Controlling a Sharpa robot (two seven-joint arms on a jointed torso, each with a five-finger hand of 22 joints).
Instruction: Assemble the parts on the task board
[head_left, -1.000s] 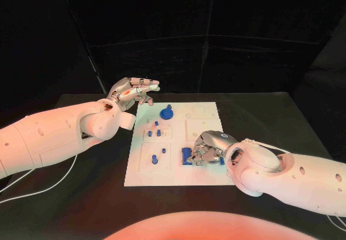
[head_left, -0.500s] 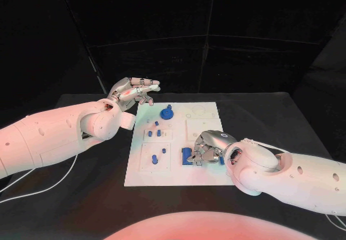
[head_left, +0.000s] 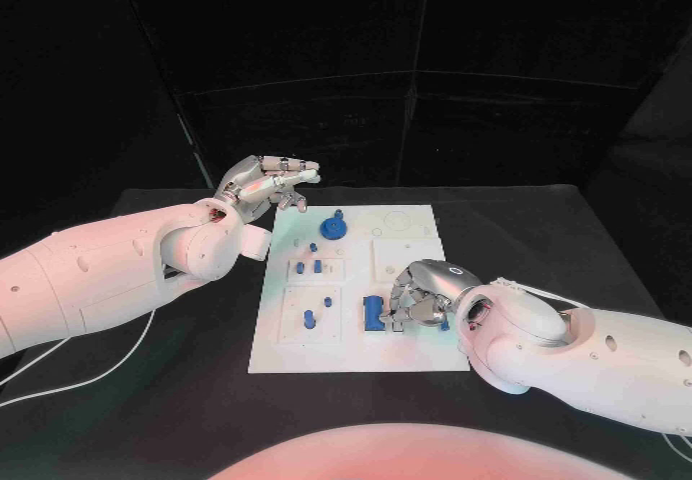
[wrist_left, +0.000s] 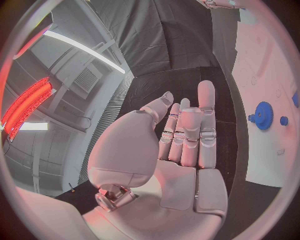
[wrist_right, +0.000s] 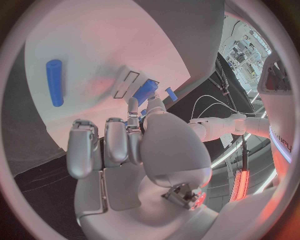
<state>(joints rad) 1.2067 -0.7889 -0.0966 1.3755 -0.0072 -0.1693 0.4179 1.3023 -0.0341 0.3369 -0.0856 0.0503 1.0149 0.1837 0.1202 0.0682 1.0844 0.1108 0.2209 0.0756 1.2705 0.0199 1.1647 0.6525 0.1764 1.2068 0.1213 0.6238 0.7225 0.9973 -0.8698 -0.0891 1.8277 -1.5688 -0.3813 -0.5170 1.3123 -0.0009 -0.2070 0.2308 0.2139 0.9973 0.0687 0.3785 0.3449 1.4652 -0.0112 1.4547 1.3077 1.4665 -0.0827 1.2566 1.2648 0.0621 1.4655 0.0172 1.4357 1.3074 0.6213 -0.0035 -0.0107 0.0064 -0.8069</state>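
Blue bar (head_left: 374, 312) lengthwise front-to-back, right robot hand (head_left: 418, 298) beside

You have a black table (head_left: 562, 240) carrying the white task board (head_left: 346, 350), laid flat at its middle.

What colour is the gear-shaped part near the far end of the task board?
Blue. The gear-shaped part shows best in the head view, on the white task board.

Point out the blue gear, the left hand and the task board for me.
blue gear (head_left: 333, 228): head view, its round face.
left hand (head_left: 264, 184): head view, middle of the hand.
task board (head_left: 289, 355): head view, bare near corner.
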